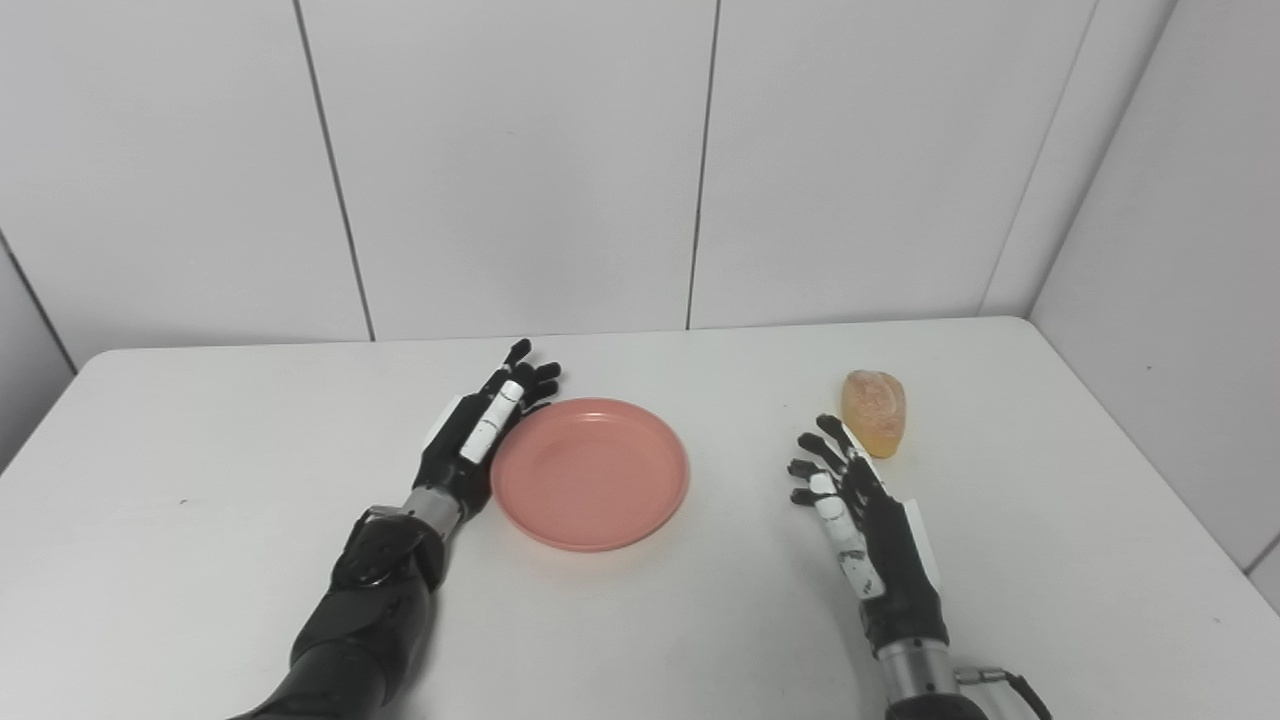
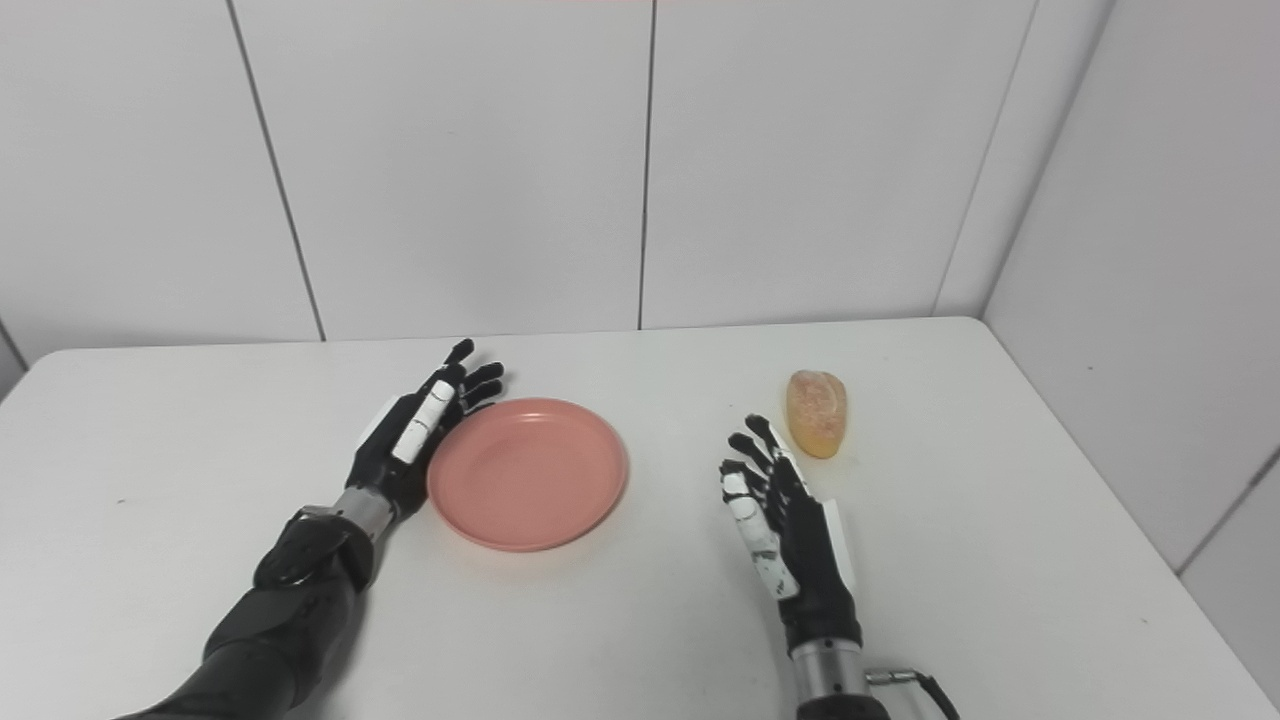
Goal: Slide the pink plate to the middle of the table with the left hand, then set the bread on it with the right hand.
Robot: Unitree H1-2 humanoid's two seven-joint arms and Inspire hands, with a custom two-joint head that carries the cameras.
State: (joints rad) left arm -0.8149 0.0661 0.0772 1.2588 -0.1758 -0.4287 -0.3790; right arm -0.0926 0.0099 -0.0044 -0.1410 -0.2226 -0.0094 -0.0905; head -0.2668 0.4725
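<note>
The pink plate (image 1: 590, 472) lies flat near the middle of the white table (image 1: 200, 520); it also shows in the right eye view (image 2: 528, 472). My left hand (image 1: 482, 432) is open, fingers straight, its palm side against the plate's left rim. The bread (image 1: 874, 411), a small golden roll, lies to the right of the plate, toward the far right of the table. My right hand (image 1: 862, 525) is open and empty, fingers spread, just in front of and slightly left of the bread, not touching it.
The table ends at white panelled walls behind (image 1: 520, 170) and on the right (image 1: 1180, 250). Bare table surface lies between the plate and the bread.
</note>
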